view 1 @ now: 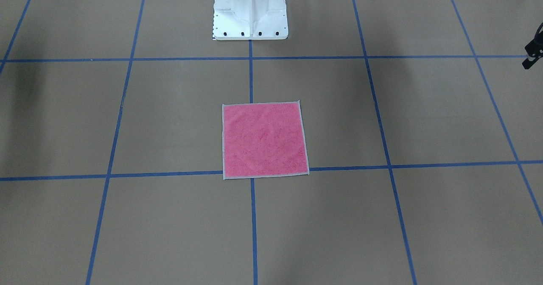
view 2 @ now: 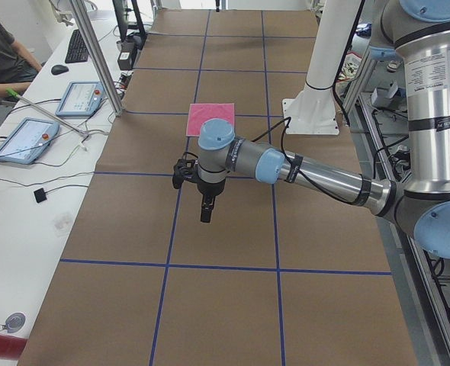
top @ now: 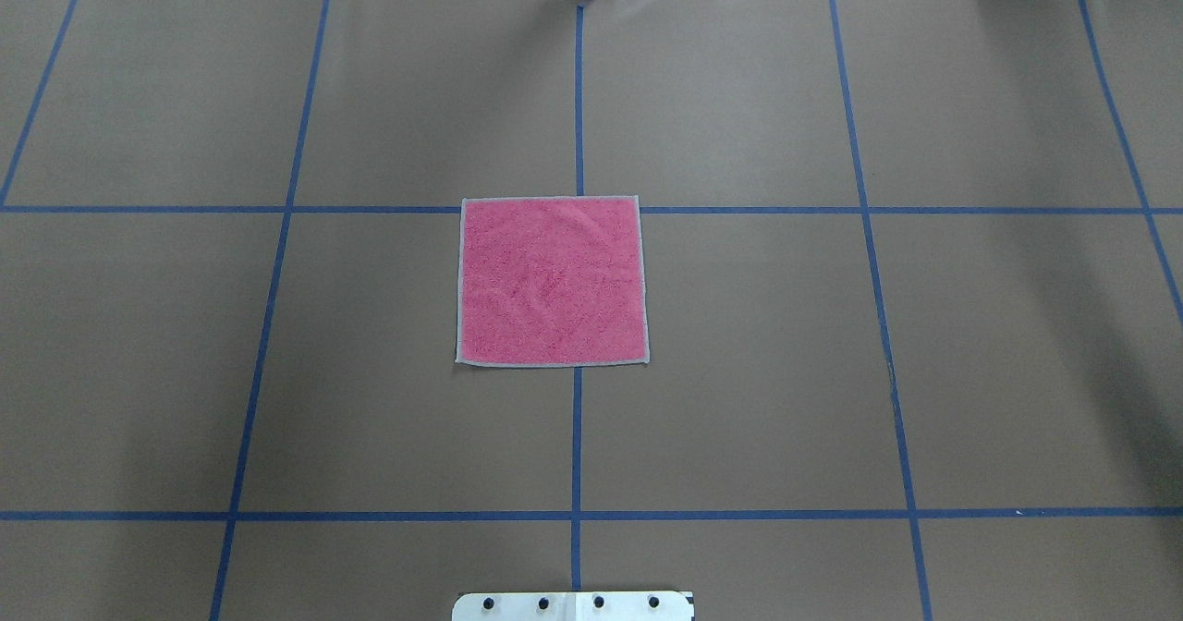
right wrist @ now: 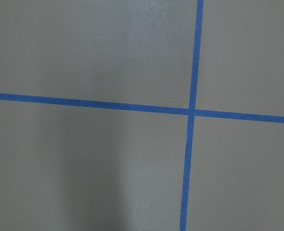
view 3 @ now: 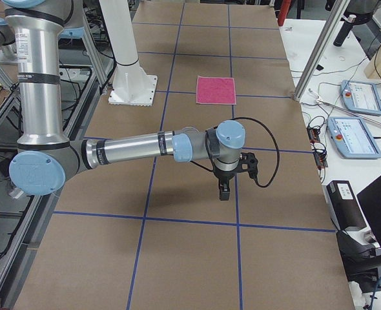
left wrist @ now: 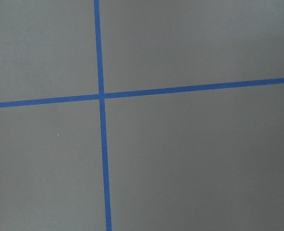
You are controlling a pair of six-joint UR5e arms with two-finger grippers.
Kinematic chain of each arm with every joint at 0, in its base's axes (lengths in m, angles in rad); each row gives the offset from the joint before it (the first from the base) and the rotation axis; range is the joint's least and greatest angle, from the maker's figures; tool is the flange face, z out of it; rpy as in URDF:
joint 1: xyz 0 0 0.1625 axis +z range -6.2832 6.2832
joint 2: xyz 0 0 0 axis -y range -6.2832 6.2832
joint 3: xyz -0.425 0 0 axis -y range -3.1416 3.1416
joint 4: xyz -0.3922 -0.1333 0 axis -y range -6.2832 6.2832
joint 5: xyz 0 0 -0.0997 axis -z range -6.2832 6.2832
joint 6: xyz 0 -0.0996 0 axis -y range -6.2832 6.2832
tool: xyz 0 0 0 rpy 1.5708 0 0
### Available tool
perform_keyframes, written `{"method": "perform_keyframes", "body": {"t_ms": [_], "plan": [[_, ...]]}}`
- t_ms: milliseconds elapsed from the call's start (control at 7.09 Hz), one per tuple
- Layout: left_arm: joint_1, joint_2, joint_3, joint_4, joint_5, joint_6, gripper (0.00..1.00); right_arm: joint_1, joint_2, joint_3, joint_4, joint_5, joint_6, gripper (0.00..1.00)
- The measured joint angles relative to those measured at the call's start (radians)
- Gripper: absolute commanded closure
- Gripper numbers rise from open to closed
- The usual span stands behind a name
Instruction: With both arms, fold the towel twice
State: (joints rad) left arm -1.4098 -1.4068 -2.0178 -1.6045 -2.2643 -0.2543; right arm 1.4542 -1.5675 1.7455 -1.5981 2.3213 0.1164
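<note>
Jaws on left arm (view 2: 324,177) and right arm (view 3: 132,147), state untellable, were well apart from the flat towel (view 1: 264,140); nothing was folded.

Left arm (view 2: 324,179) hovers high — towel (view 2: 210,120) flat beyond.

No legible text; print on left arm (view 2: 431,84) unreadable.
</note>
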Motion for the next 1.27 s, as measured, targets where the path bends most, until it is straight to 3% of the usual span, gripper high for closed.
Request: {"method": "perform_keyframes", "body": {"t_ms": [564, 1269], "plan": [[0.002, 0.012, 0.001, -0.012, -0.002, 0.0, 0.0, 0.0, 0.005, -0.007, -0.001, 0.018, 0.001, 0.0], [0.002, 0.013, 0.007, -0.014, -0.09, -0.084, 0.0, 0.0, -0.019, -0.005, 0.01, 0.032, 0.0, 0.0]]}}
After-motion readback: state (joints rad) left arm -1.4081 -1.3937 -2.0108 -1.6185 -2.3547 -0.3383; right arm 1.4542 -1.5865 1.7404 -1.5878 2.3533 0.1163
